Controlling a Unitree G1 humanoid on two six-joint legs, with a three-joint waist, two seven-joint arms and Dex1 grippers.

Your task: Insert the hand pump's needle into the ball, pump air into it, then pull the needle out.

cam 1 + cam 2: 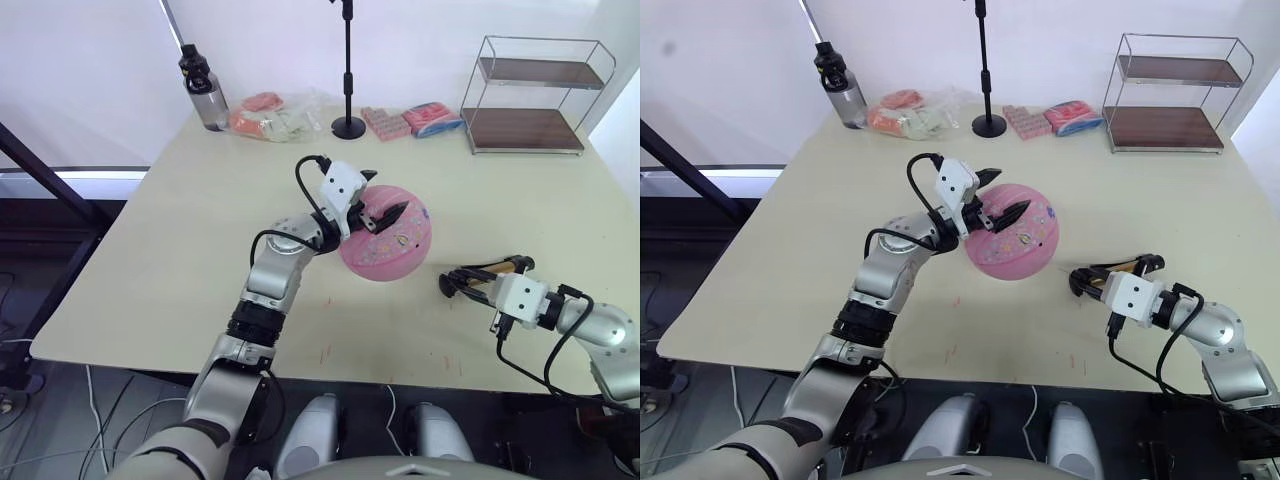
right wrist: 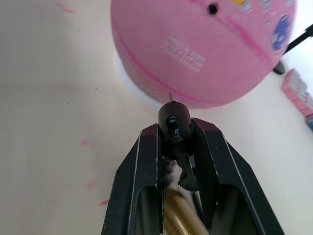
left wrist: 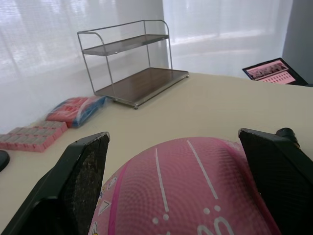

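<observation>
The pink ball with cartoon prints sits mid-table. My left gripper is open, and its black fingers straddle the ball's top. To the ball's right, low over the table, my right gripper is shut on the black front end of the hand pump, whose bronze-gold barrel runs back between the fingers. The thin needle points at the ball's lower side, its tip just short of the rubber. The ball's small dark valve hole lies higher up on the ball, away from the needle.
Along the far edge stand a water bottle, bagged snacks, a black microphone stand, pink packets, a red-and-blue pack and a two-tier wire shelf. A tablet lies off to the side.
</observation>
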